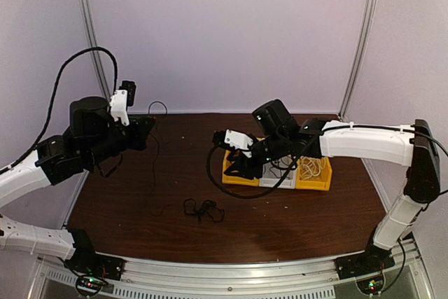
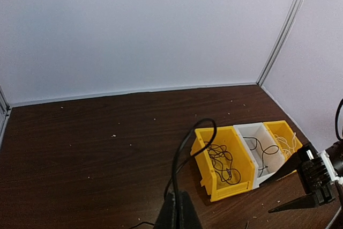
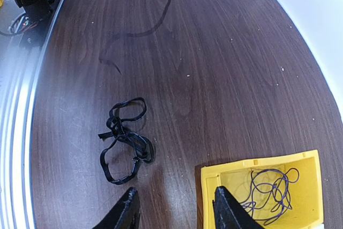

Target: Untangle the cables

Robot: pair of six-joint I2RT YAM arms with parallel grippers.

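from above, a tangled black cable [image 1: 203, 209] lay on the tabletop's [image 1: 280, 222] near side. in the left wrist view, the left gripper [image 2: 176, 196] pinched a thin black cord [image 2: 176, 167]; in the right's, the right gripper [image 3: 176, 190] stood half open, empty.

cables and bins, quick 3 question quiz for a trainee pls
1. True or false: the right claw holds a cable.
2. How many bins stand in the row? A two, B three, C four.
3. Fill in: the loose black tangle lies on the ____.
Key: 1 false, it is open and empty. 2 B. 3 table.
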